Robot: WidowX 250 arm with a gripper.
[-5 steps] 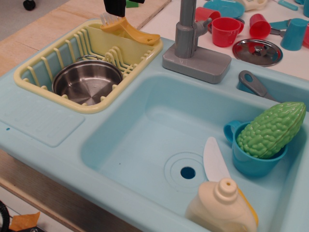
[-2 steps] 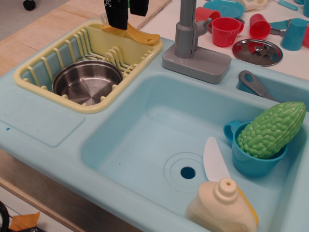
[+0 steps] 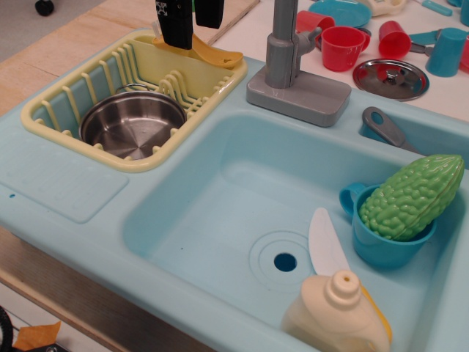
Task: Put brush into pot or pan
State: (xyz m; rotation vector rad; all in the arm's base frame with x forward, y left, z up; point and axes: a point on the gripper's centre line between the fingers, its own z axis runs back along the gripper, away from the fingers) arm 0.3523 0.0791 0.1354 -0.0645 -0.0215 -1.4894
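Observation:
The yellow-orange brush (image 3: 214,53) lies on the far rim of the pale yellow dish rack (image 3: 45,117), its tapered handle pointing right and its whitish bristles at the left. My gripper (image 3: 193,35) hangs down from the top edge right over the brush. Its two black fingers stand apart, one on each side of the brush's middle. The left finger (image 3: 176,22) hides part of the brush. The shiny steel pot (image 3: 132,125) sits in the rack, in front of and to the left of the brush, and holds nothing.
A grey faucet (image 3: 282,44) stands right of the rack. The blue sink basin (image 3: 220,213) holds a white knife (image 3: 326,242), a cream soap bottle (image 3: 337,312) and a blue cup (image 3: 385,246) with a green gourd (image 3: 410,194). A steel lid (image 3: 390,77) and red cups (image 3: 343,45) sit behind.
My gripper has come down from above onto the brush, and its fingers now show apart on either side of it. The brush and pot have not moved.

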